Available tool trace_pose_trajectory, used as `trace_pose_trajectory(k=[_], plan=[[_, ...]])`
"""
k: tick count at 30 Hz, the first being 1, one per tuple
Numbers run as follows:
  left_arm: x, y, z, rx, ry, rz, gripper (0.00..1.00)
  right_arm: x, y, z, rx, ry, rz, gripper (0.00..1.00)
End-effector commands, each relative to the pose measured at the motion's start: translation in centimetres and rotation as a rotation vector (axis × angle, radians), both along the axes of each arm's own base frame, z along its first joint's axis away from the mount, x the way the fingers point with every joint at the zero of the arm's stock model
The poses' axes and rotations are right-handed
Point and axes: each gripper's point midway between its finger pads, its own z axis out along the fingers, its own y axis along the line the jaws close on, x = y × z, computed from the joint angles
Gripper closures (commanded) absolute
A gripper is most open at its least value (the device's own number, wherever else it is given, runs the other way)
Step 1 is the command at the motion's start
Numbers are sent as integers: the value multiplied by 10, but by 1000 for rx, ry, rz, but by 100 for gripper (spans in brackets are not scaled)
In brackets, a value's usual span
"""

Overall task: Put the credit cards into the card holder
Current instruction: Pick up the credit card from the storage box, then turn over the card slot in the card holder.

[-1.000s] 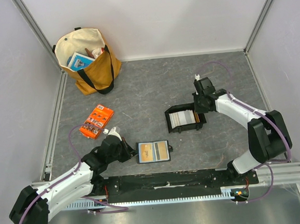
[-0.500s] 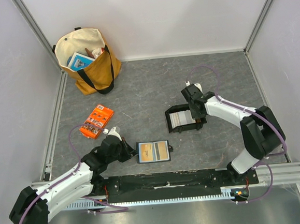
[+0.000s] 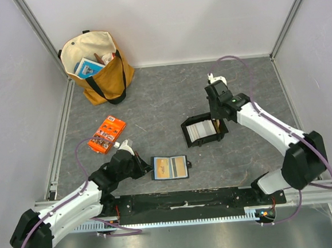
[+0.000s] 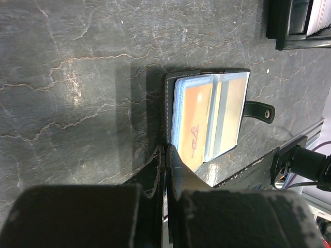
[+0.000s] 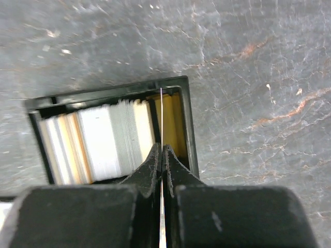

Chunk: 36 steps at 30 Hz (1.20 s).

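Right wrist view: one credit card (image 5: 161,113) is pinched by the right claw (image 5: 162,155) over the tray (image 5: 187,129) beyond the card holder (image 3: 170,167). Holder open, two cards (image 4: 194,124) slotted, left claw (image 4: 165,155) closed at its edge; many left.

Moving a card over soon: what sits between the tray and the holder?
Nothing: in the top view only bare table lies between the tray and the holder. The right gripper pinches a card by the tray.
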Motion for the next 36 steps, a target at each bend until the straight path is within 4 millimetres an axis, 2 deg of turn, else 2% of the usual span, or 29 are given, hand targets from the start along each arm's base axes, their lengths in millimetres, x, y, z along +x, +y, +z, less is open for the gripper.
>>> trace_pose_trajectory(k=[1,2,3,5,8,14,16,19,24,36], plan=[[3,-8,13,-39,-37,-23,98,-8,25,44,198,-75,26,100],[3,-8,14,-41,-37,-24,98,-13,34,45,252,-74,34,100],[3,-9,15,-45,-39,-24,98,-19,47,56,341,-104,64,100],[3,-9,15,-52,-34,-19,98,-34,73,65,484,-129,77,100],[3,-11,18,-69,-33,-21,98,-57,114,67,617,-142,68,100],[2,-14,23,-97,-29,-20,98,-100,191,60,679,-250,62,100],[2,-15,25,-106,-33,-19,98,-120,218,56,685,-264,89,100],[2,-14,26,-102,-32,-17,98,-133,243,40,670,-276,91,100],[1,-14,26,-107,-31,-17,98,-143,263,16,658,-259,95,100],[1,-13,26,-111,-31,-13,98,-144,276,-8,607,-248,97,100]])
